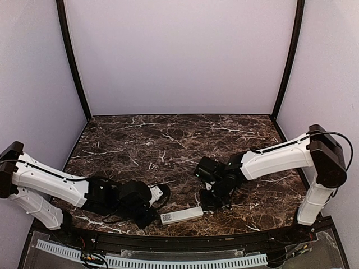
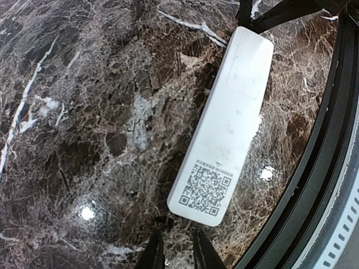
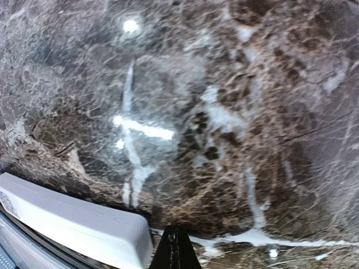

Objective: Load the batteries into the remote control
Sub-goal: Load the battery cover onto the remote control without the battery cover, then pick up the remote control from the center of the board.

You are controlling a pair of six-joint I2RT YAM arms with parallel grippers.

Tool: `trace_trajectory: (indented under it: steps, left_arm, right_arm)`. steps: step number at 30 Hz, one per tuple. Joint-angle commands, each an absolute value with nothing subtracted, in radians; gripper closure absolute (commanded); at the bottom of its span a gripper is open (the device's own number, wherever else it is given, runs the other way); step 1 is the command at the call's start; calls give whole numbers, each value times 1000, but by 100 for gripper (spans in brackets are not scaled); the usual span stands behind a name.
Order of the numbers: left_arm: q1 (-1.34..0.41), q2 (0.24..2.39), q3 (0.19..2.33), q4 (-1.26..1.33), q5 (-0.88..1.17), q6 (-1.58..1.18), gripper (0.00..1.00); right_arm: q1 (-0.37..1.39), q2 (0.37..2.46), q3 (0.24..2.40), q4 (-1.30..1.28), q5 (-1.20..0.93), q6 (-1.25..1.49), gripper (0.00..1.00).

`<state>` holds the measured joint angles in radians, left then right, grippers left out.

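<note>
The remote control (image 1: 182, 215) lies near the table's front edge, label side up with a QR patch, as the left wrist view (image 2: 224, 129) shows. Its back looks closed. No batteries show in any view. My left gripper (image 1: 151, 214) sits just off the remote's label end; its fingertips (image 2: 176, 253) stand a narrow gap apart with nothing between them. My right gripper (image 1: 210, 200) is low over the marble just beyond the remote's other end (image 3: 73, 221). Its fingertips (image 3: 175, 251) are pressed together and look empty.
The dark marble table (image 1: 168, 145) has a black raised rim along its front edge (image 2: 314, 185), close beside the remote. A white perforated strip (image 1: 151, 260) runs below the rim. Pale walls enclose the back and sides.
</note>
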<state>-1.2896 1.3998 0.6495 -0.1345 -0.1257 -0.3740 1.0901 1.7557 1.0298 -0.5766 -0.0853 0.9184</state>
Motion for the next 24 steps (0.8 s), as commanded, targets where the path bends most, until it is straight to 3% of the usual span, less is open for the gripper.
trace_trajectory:
  steps: [1,4,7,9,15,24]
  left_arm:
    - [-1293,1346,638,-214,-185,-394,82]
    - [-1293,1283,652,-270,-241,-404,77]
    - [-1285,1180,656,-302,-318,-424,56]
    - [-1272,1104,653,-316,-362,-436,43]
    - [-1231,882,639,-317,-497,-433,21]
    - [-1104,809,630,-298,-515,-382,13]
  right_arm:
    - [1033,1707,1013,-722,-4,826,97]
    - [1015,1640,1067,-795,80,676,81]
    - [1035,1590,1153,-759,64,406,41]
    - [1091,1572,1190,-671,-8,179,27]
    - [1195,1637,1210,-466,-249,-335,20]
    - [1217,1929,1370,-522,-270,-486,22]
